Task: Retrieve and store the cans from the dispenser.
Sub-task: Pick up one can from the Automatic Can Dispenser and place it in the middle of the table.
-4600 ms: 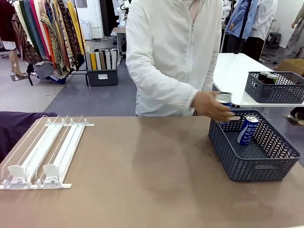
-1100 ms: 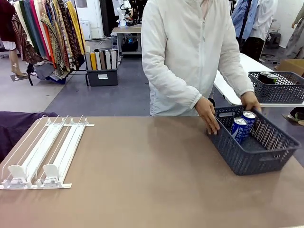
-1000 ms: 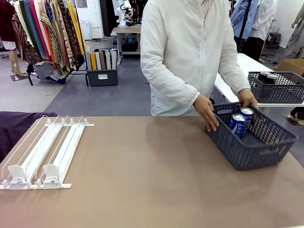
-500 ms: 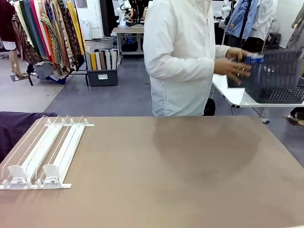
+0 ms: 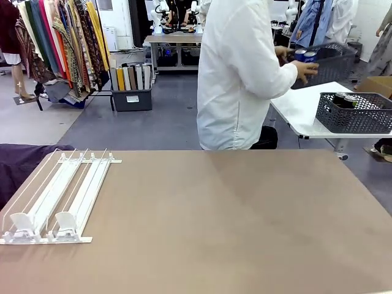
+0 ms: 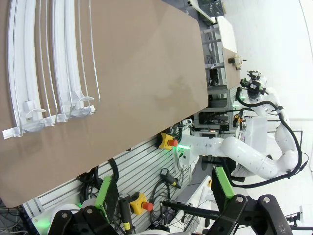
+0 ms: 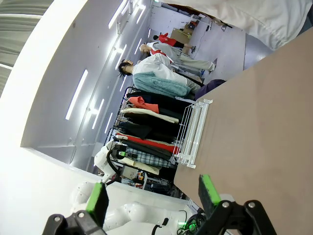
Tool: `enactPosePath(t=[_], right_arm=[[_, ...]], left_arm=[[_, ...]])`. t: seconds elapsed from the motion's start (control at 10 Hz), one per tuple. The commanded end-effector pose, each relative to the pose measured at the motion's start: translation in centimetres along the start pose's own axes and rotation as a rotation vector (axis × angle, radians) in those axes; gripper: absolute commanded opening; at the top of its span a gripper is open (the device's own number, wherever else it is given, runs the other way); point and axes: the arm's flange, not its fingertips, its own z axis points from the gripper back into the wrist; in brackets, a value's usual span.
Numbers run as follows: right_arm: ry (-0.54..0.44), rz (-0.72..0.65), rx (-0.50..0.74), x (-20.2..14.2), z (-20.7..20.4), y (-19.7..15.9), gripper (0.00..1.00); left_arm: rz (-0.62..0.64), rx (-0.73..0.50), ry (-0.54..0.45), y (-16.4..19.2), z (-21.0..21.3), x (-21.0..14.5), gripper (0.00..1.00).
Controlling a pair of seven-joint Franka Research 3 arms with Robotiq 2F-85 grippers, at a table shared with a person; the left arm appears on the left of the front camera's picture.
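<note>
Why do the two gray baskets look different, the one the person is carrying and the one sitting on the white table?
The carried basket is up in the air in the person's hands; the resting basket sits on the white table. The carried basket shows blue cans with silver tops; the resting basket shows dark cans. The carried basket is farther away. Both are dark grey lattice plastic.

White dispenser (image 5: 58,196) on a brown table (image 5: 214,226); dark grey lattice basket (image 5: 354,113) behind.

Grey floor (image 5: 122,125); clothes rack (image 5: 61,43); white table (image 5: 300,110)
</note>
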Motion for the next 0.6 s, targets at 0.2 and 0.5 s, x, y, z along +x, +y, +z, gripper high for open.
enactPosePath(t=[0.2, 0.5], right_arm=[[-0.006, 0.002, 0.012, 0.3, -0.08, 0.37, 1.0], [-0.006, 0.002, 0.012, 0.3, -0.08, 0.37, 1.0]], left_arm=[[-0.002, 0.001, 0.005, 0.02, 0.06, -0.33, 1.0], [-0.002, 0.001, 0.005, 0.02, 0.06, -0.33, 1.0]])
